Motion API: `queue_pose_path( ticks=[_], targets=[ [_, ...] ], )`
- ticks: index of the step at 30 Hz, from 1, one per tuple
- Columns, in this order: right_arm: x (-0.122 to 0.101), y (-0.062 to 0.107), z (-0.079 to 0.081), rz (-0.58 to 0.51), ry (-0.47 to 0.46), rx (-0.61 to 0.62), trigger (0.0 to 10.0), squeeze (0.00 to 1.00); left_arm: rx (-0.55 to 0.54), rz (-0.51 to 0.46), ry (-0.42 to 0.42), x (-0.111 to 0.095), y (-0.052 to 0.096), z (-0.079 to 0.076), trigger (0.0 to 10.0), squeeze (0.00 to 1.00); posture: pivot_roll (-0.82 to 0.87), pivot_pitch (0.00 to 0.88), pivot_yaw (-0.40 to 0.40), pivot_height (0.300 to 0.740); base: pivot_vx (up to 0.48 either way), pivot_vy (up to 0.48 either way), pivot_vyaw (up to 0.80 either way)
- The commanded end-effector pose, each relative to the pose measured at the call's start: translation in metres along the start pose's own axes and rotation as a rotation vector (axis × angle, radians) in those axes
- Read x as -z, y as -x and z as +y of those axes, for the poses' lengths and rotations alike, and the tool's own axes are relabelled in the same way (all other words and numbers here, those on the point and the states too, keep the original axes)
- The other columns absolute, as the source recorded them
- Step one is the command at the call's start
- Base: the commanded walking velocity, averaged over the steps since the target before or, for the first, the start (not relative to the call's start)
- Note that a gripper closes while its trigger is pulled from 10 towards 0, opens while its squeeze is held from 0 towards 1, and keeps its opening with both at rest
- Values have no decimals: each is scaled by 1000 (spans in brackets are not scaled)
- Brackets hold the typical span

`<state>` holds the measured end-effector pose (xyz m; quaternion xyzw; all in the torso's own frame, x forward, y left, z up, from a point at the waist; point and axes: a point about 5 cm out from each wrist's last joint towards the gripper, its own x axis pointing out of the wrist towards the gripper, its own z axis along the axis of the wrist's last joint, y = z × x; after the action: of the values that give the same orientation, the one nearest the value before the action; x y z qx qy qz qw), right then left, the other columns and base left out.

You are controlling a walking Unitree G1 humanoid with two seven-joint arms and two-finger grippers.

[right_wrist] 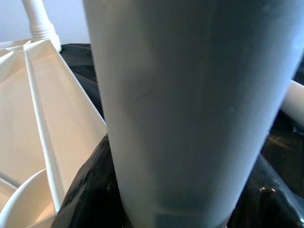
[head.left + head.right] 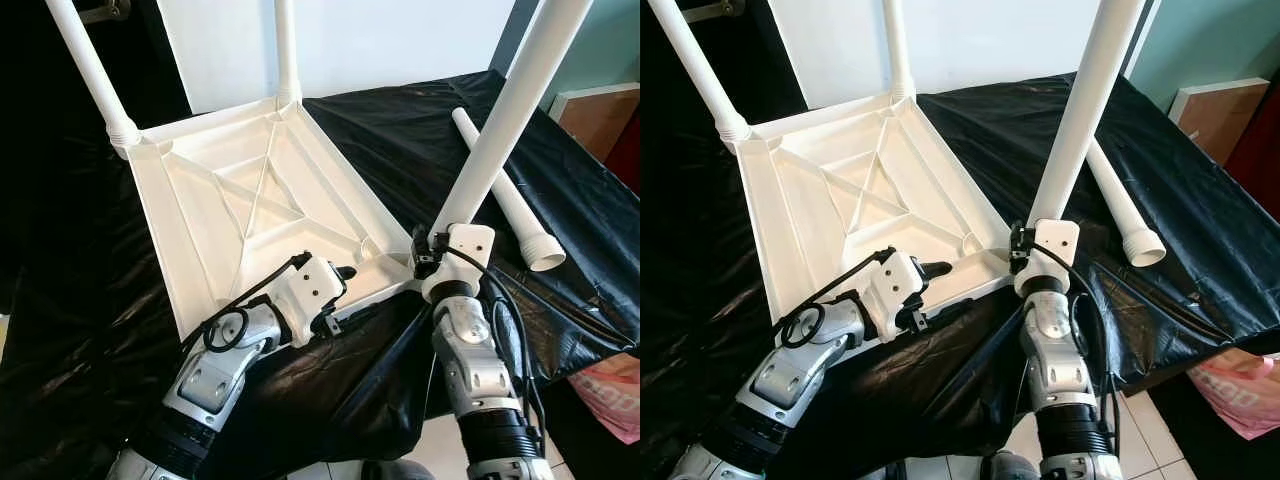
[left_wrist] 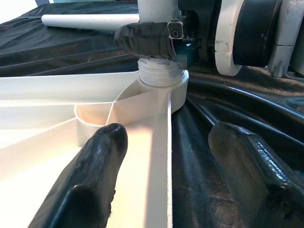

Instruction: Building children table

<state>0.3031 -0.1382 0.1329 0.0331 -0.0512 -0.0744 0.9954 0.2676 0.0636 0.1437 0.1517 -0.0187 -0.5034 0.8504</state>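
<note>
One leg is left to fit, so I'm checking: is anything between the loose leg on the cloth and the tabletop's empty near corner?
Yes: the leg being fitted and the right gripper holding it stand between the loose leg and that corner.

Head views: bright, even daylight, sharp throughout. The white tabletop (image 2: 250,200) is close to overexposed, ribs faint. Black plastic sheet (image 2: 420,140) shows streaky glare along its creases (strongest toward the right edge). Straight leg (image 2: 515,95) lines bow slightly near the frame borders. Left wrist view: near fingers (image 3: 95,175) soft, out of focus, with sheen. Right wrist view: leg surface blurred, bluish cast, shaded at its base.
</note>
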Motion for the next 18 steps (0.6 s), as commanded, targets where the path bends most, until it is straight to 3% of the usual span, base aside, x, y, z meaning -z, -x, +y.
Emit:
queue_pose_path(
  ticks=[1,8,9,10,18],
  targets=[
    [28,8,-9,144,14,48,10000,0,50,10,6,2,0,-5,10000,0,-8,119,3,740,0,0,0],
    [19,7,-5,103,-2,22,10000,0,48,9,0,1,0,-4,10000,0,-7,112,3,740,0,0,0],
    [17,7,-3,93,-6,8,10000,102,48,9,-2,1,0,-3,10000,0,-6,110,3,740,0,0,0],
    [15,8,-2,82,-10,2,10000,1000,47,9,-3,1,1,-3,10000,0,-5,108,3,740,0,0,0],
    [10,11,-2,47,-31,-41,10000,1000,33,15,-12,1,3,2,10000,0,-5,104,2,740,0,0,0]
  ],
)
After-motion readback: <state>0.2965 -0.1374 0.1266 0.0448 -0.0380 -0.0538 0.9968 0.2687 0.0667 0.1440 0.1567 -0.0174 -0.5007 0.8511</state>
